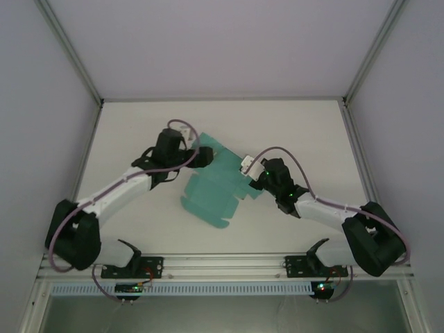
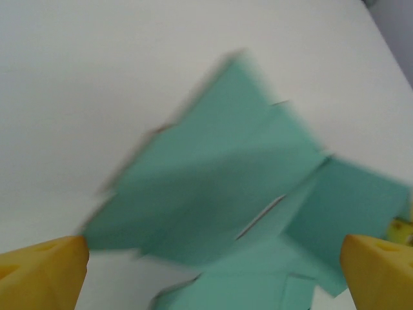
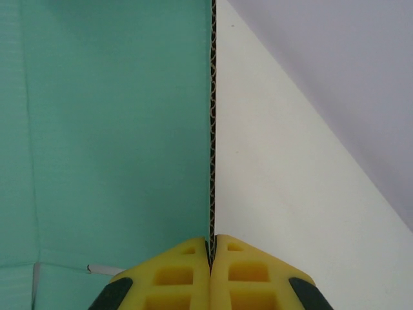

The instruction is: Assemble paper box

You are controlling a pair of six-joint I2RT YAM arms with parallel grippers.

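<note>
The paper box [image 1: 211, 189] is a flat teal-green die-cut sheet with flaps, lying partly lifted in the middle of the white table. My left gripper [image 1: 202, 157] hovers at the sheet's far left corner. In the left wrist view its yellow fingers [image 2: 40, 274] stand far apart, open, with the blurred sheet [image 2: 219, 174] spread below them and nothing gripped. My right gripper [image 1: 251, 179] is at the sheet's right edge. In the right wrist view it [image 3: 211, 248] is shut on the card's corrugated edge, with the teal face [image 3: 116, 129] standing upright to the left.
The white table [image 1: 305, 139] is bounded by pale walls and aluminium frame posts [image 1: 69, 52] at the back corners. A metal rail [image 1: 222, 263] carrying both arm bases runs along the near edge. Bare tabletop lies to the right of the sheet.
</note>
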